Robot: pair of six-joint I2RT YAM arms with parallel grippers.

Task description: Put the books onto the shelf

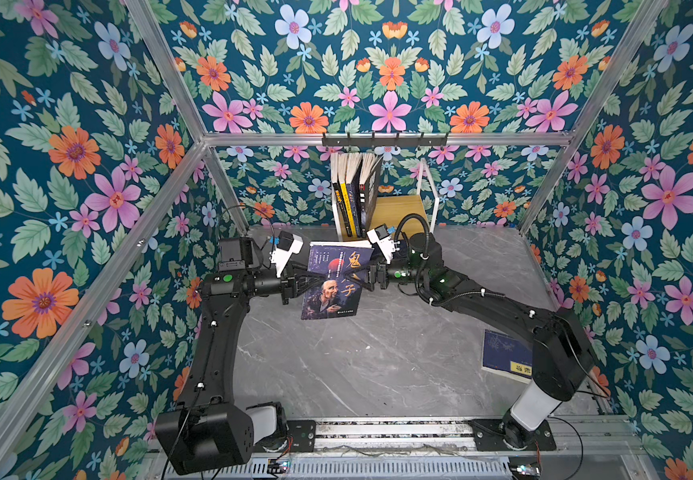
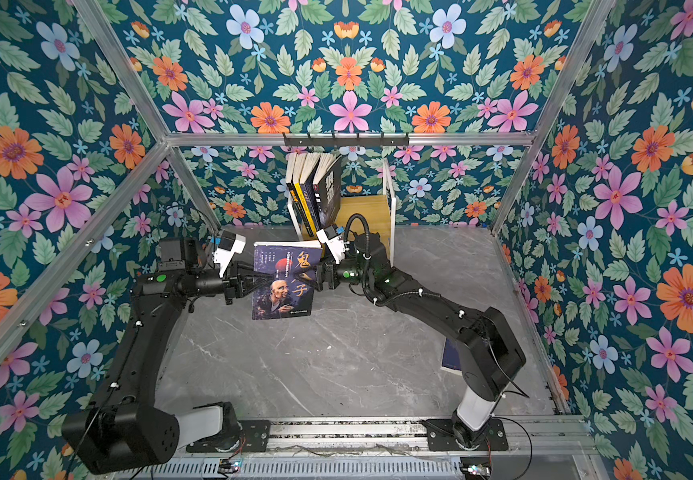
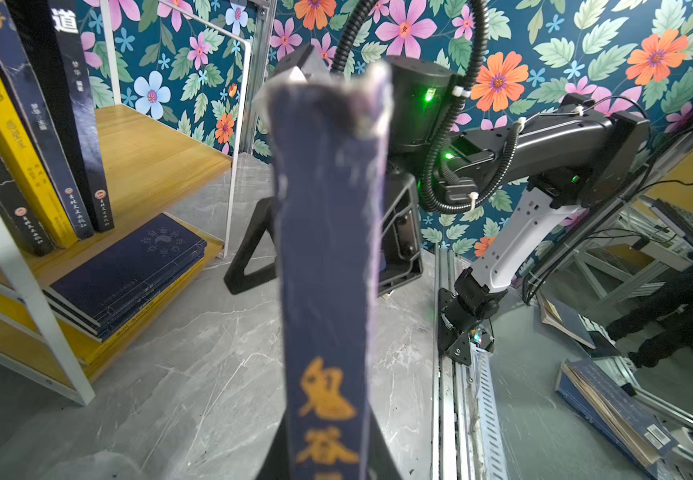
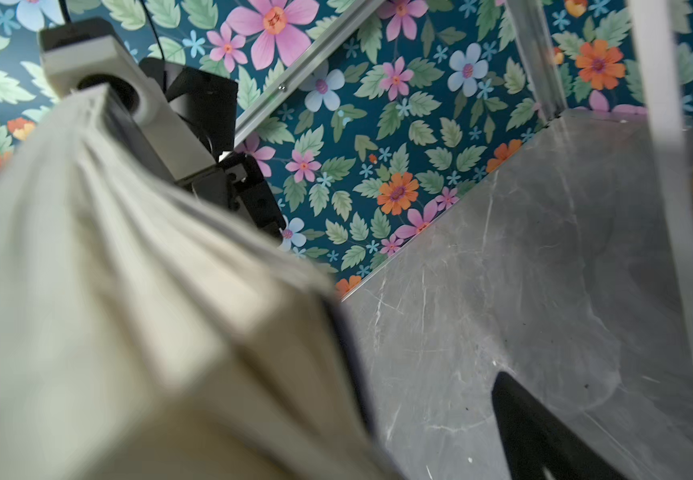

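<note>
Left gripper [image 1: 313,279] pinches portrait book [image 1: 330,300]; right gripper [image 1: 358,277] spread round pages; left wrist alone shows flat stack [image 3: 128,270].

A dark portrait book [image 1: 332,282] with a gold title is held clear of the table [image 1: 378,365], upright and slightly tilted, just in front of the shelf [image 1: 403,210]. This small rack has light wooden boards and a white frame. Several upright books [image 1: 355,187] fill the left of its upper board, the rightmost leaning. A flat stack [image 3: 128,270], navy over yellow, lies on the lower board. A navy book [image 1: 503,353] with a yellow label lies flat at the table's right.
</note>
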